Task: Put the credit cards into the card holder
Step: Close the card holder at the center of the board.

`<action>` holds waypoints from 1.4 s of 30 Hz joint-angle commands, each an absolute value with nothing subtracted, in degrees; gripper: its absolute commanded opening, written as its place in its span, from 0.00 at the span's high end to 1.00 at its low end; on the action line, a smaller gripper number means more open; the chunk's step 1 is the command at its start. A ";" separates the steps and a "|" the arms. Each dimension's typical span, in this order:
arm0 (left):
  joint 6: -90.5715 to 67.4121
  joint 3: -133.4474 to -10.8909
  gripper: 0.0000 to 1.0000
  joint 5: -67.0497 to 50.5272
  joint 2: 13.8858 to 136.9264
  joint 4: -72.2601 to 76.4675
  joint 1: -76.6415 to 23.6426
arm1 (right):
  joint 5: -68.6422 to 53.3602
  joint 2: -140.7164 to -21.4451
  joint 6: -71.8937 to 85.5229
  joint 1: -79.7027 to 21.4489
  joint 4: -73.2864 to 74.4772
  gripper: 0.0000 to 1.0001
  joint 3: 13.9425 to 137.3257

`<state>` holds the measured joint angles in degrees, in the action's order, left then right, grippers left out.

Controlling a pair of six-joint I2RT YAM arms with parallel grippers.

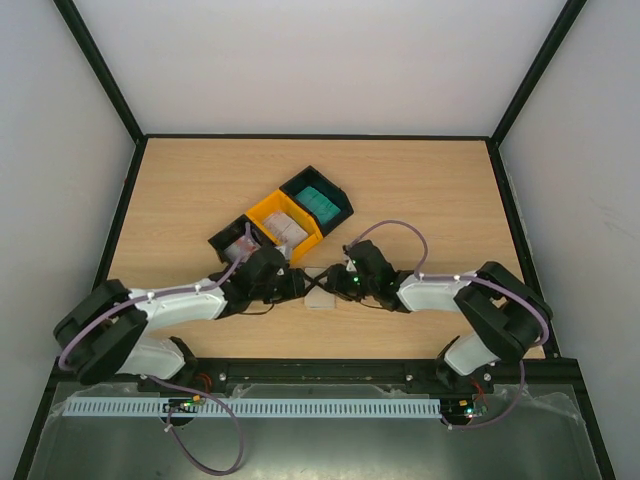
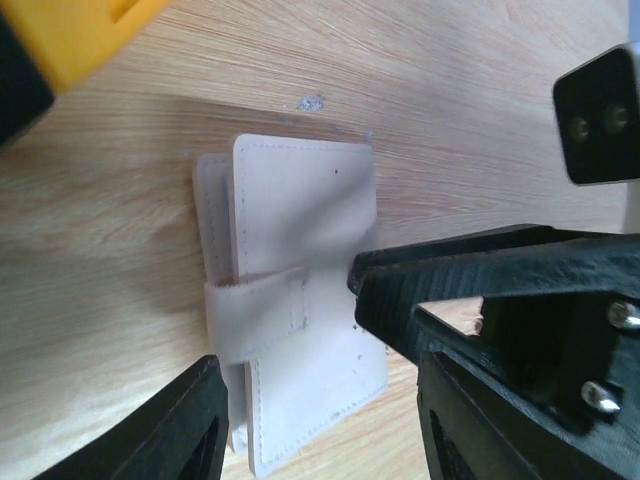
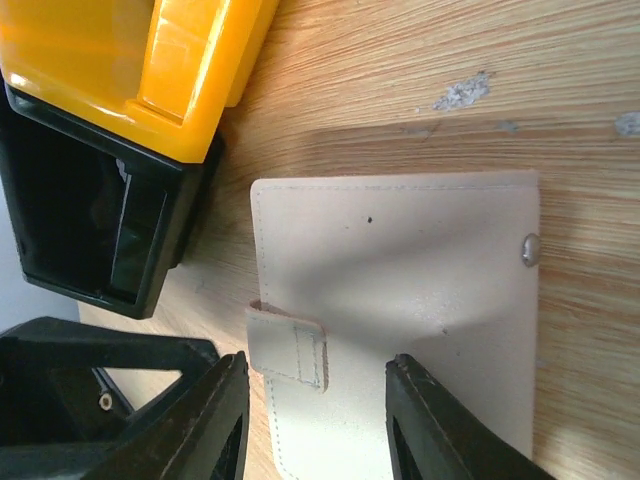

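Two grippers meet tip to tip over one card holder (image 1: 322, 297).

1. Left gripper (image 2: 315, 400): jaws partly open and straddling the holder's tab end. One finger (image 2: 190, 430) is just beside the folded edge. Contact cannot be told, and no grip shows.
2. Right gripper (image 3: 318, 400): jaws partly open, standing over the holder's face on either side of the snap tab (image 3: 290, 345). No grip is evident.
3. Obstruction: each gripper crowds the other, its black body just beside the holder in the opposite wrist view.
4. Card holder: beige, closed, flat on the table (image 1: 430, 190). It is rectangular, its long axis across the line between the grippers. The tab wraps the edge facing the left gripper, with a metal stud (image 3: 530, 250) at the opposite edge.
5. Trays (image 1: 285, 225): three joined in a diagonal row, black-yellow-black, near the holder on its far side.
6. Credit cards (image 1: 322, 203): three, all in the trays. The teal one is in the black tray farthest from the holder, the pale one in the yellow tray, and the white-and-red one in the other black tray.
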<state>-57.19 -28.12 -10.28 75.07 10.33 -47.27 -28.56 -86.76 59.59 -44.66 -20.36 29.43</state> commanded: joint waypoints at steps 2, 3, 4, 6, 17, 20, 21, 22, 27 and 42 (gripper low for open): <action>-54.60 -32.16 0.52 -12.24 81.32 6.15 -46.98 | -25.11 -83.94 59.37 -44.96 -17.32 0.62 30.65; -54.56 -32.46 0.54 -12.37 82.44 5.91 -46.94 | -24.52 -82.98 59.21 -44.92 -17.13 0.62 30.39; -54.58 -32.62 0.56 -12.42 83.12 5.70 -47.01 | -23.35 -81.76 59.04 -44.88 -16.76 0.62 30.10; -54.58 -33.28 0.60 -12.00 84.37 4.47 -47.02 | -20.71 -79.52 58.46 -44.67 -14.56 0.59 29.91; -54.49 -34.54 0.71 -10.94 87.11 -0.81 -47.05 | -17.40 -78.05 52.91 -44.64 -6.99 0.44 28.22; -54.66 -34.36 0.73 -10.41 87.66 -1.45 -47.10 | -21.35 -80.61 53.26 -44.65 -9.54 0.44 27.79; -54.71 -34.28 0.74 -10.38 87.78 -1.58 -47.11 | -23.05 -81.20 53.33 -44.65 -10.79 0.44 27.47; -54.75 -34.11 0.74 -10.25 87.88 -1.66 -47.06 | -24.32 -81.99 53.48 -44.57 -12.46 0.44 27.26; -54.93 -33.17 0.74 -10.10 88.07 -1.42 -47.09 | -30.32 -85.05 54.89 -44.73 -20.39 0.45 25.74; -54.72 -33.01 0.57 -7.48 81.02 -0.67 -47.06 | -22.29 -80.57 51.42 -44.90 -9.67 0.97 29.52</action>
